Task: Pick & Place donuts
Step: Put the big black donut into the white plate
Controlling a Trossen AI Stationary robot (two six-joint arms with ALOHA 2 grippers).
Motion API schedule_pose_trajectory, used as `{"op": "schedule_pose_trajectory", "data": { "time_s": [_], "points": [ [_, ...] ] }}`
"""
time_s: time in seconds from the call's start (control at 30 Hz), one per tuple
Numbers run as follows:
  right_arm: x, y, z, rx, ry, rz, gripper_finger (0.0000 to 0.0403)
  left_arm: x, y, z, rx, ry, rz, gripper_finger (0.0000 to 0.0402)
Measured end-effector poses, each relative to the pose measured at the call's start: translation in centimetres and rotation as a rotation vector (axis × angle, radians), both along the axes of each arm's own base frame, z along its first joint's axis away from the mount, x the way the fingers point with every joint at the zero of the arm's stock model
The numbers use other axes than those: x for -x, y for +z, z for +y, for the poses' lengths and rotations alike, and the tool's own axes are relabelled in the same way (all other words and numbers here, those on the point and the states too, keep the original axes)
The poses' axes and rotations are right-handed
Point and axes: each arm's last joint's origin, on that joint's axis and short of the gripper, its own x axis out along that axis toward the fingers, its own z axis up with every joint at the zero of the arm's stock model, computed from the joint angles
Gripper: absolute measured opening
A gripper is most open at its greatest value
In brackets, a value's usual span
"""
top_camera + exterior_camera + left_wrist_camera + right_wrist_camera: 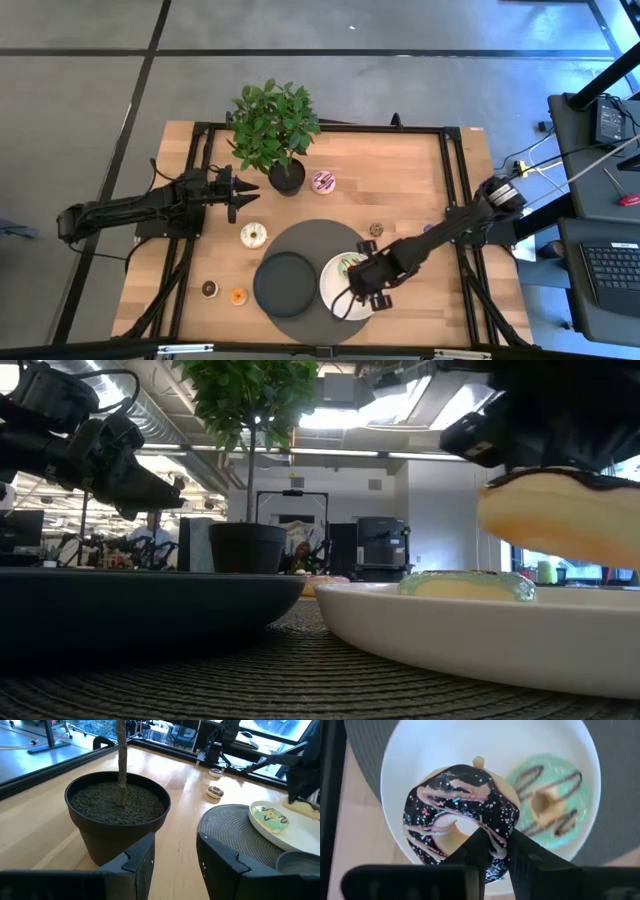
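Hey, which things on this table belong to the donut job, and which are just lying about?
Job: chocolate-sprinkled donut held by right tool; green donut on white plate; pink donut, white donut, small dark donut, brown donut, orange donut, loose on the wood.
Lying about: potted plant, black plate, grey mat; left tool, open, beside the plant.

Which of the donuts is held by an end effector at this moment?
The chocolate-iced ring donut with sprinkles, pinched by the right end effector above the round white plate; the green-iced donut lies on it.
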Motion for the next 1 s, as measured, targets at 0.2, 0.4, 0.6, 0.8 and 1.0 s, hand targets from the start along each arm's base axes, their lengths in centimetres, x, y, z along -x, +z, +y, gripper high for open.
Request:
{"op": "schedule_pose_trajectory", "data": {
  "time_s": [0.2,0.4,0.6,0.8,1.0],
  "points": [
    [-2.1,-0.9,1.3,-0.025,0.023,-0.004,0.0064,0.0,0.0,0.0,0.0,0.0,0.0,0.0141],
    [-3.0,-2.6,2.1,-0.069,0.044,0.067,0.0064,0.0,0.0,0.0,0.0,0.0,-0.001,0.0141],
    [-3.1,-2.4,2.2,-0.098,0.057,0.066,0.0065,0.0,0.0,0.0,0.001,-0.001,0.0,0.0141],
    [-3.1,-2.3,2.2,-0.097,0.055,0.056,0.0097,0.0,0.0,0.0,0.001,0.0,0.0,0.0141],
    [-3.1,-1.7,2.0,-0.054,0.045,0.023,0.0149,0.0,0.0,0.0,0.004,0.0,-0.001,0.0141]
  ]
}}
